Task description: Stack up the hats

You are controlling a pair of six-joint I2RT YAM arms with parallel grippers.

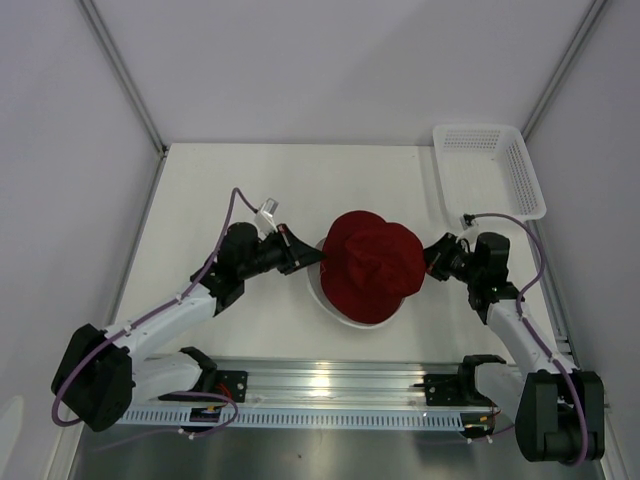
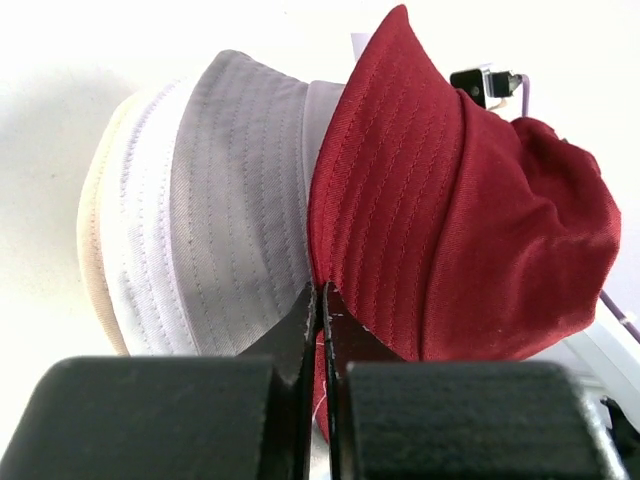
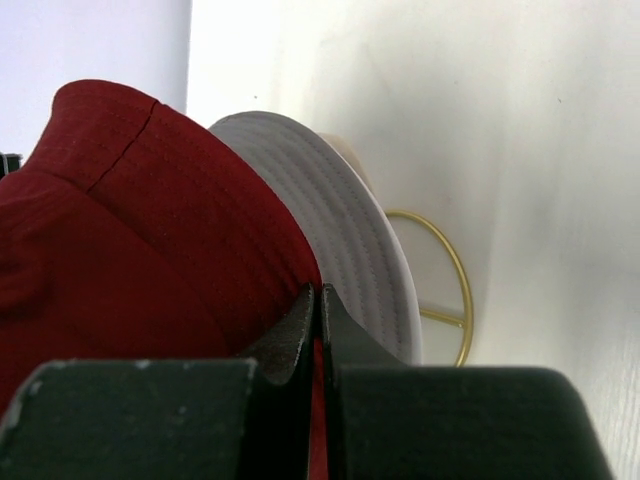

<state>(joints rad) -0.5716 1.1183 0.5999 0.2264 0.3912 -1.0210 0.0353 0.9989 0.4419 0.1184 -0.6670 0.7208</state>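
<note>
The dark red hat (image 1: 372, 265) sits on top of the pile in the middle of the table. My left gripper (image 1: 312, 258) is shut on its left brim, and my right gripper (image 1: 430, 260) is shut on its right brim. In the left wrist view the red hat (image 2: 470, 220) lies over the grey hat (image 2: 235, 200), with the white hat (image 2: 135, 250) and a strip of the beige hat (image 2: 90, 240) under it; the gripper (image 2: 322, 292) pinches the red brim. In the right wrist view the gripper (image 3: 318, 292) pinches the red hat (image 3: 130, 230) above the grey hat (image 3: 350, 230).
A white slatted basket (image 1: 490, 170) stands at the back right. The gold ring base of the wire stand (image 3: 455, 290) shows under the pile on the white table (image 1: 230, 190). A white rim (image 1: 325, 305) of a lower hat shows below the red one. Walls enclose the table on three sides.
</note>
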